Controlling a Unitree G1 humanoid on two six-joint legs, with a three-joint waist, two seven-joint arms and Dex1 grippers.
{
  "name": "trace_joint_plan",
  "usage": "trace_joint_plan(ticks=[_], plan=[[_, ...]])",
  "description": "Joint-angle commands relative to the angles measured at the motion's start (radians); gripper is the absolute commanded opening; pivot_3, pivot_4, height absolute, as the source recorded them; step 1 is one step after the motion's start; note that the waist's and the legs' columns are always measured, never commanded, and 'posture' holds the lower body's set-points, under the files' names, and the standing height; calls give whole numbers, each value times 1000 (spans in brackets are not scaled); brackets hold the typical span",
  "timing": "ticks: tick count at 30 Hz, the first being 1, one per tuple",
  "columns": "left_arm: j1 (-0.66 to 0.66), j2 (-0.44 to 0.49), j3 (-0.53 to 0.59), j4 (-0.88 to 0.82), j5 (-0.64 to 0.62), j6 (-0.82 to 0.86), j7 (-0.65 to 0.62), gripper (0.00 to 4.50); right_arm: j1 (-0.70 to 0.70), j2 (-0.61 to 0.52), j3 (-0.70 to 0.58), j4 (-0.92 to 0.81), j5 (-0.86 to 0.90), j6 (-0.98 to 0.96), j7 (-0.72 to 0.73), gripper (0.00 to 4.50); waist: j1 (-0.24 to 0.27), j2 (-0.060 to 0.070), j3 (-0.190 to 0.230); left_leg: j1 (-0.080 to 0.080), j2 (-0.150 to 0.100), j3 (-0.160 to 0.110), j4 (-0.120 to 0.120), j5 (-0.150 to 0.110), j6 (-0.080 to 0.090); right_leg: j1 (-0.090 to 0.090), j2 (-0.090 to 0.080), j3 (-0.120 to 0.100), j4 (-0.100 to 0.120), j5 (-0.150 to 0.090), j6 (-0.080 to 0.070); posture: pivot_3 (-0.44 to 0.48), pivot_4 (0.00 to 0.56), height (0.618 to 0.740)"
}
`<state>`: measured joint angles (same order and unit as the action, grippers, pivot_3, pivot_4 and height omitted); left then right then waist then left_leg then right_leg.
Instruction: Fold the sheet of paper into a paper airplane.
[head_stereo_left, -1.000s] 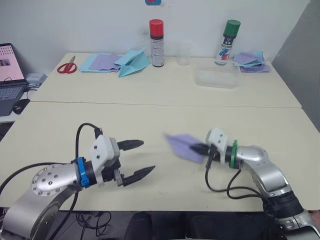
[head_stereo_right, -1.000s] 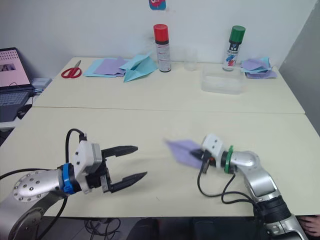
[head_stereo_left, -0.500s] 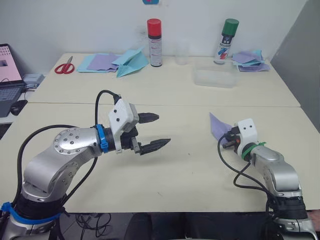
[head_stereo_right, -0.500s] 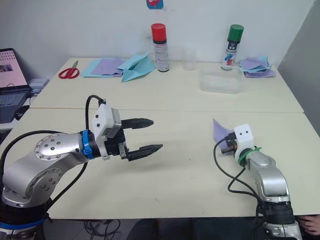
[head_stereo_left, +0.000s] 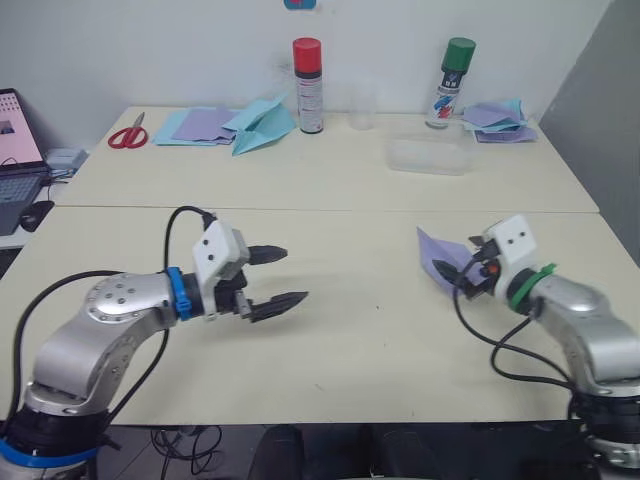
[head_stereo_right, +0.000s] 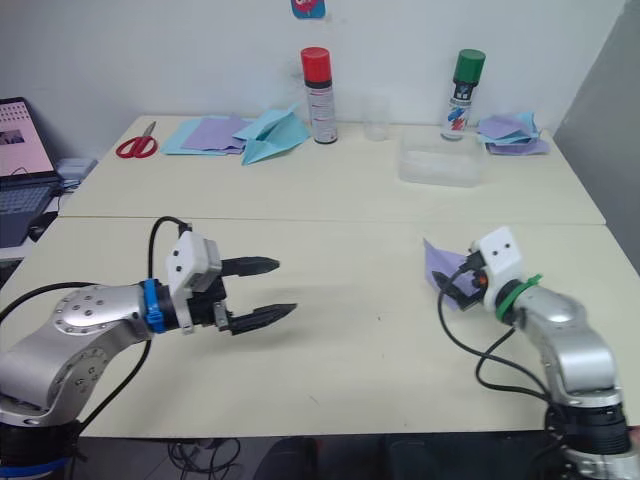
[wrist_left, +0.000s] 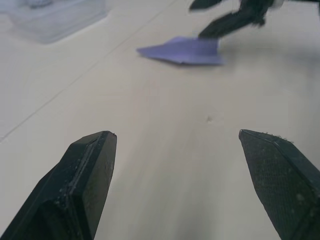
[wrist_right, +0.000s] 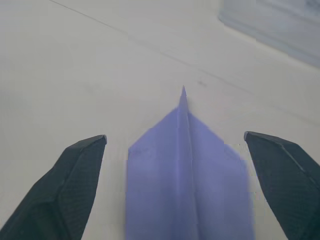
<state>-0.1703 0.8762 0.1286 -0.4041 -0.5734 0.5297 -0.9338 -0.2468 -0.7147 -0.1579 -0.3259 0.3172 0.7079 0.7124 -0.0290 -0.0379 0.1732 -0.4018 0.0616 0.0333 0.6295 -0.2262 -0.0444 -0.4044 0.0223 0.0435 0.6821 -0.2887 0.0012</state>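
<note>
Bare table (head_stereo_left: 360, 340) lies between both arms (cans (head_stereo_left: 307, 85), tray (head_stereo_left: 430, 157) stand far back)

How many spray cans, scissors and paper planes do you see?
Spray cans: 2
Scissors: 1
Purple plane: 1
Blue plane: 1
Total: 5

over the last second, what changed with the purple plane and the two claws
The right claw swung the paper airplane from mid-table out to the robot's right, and now its fingers stand open around it. The left claw rose toward the middle, then drew back, open throughout. The spray cans, scissors and paper stacks stayed put.
</note>
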Motion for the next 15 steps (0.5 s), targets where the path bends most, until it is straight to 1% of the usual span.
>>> trace_joint_plan(ticks=[1,3,4,7,11,14,15], plan=[[24,90,99,92,51,-66,-71,4299,39,-218,-157,34,148,-73,364,4450,4,2,1,0,0,0,0,0,0,0,0,0,0,0,0,0,150,740],[30,122,118,135,69,-74,-83,4299,52,-310,-210,91,196,-71,466,4450,3,2,1,0,0,1,0,0,0,0,0,0,-1,0,0,0,150,740],[29,134,135,165,79,-82,-81,4299,44,-351,-238,141,202,-73,490,4450,2,2,1,0,0,1,0,0,0,1,-1,0,-1,0,0,0,150,740],[20,150,178,225,102,-105,-79,4299,40,-429,-271,284,146,-185,533,4450,0,2,1,1,0,1,1,0,0,1,-4,0,-1,0,0,0,150,740],[-1,151,195,242,88,-72,-78,4299,60,-442,-244,355,107,-286,555,4450,-1,2,1,1,1,2,1,0,1,1,-4,0,0,0,-1,0,150,740],[-16,143,192,240,79,-62,-80,4299,35,-433,-210,386,97,-312,554,4450,-2,2,1,1,1,2,0,0,0,0,-4,0,0,0,-1,0,150,740],[-14,143,188,238,99,-89,-78,4299,24,-428,-200,397,93,-322,551,4450,-2,2,1,1,1,2,0,0,0,0,-4,0,0,0,-1,0,150,740]])
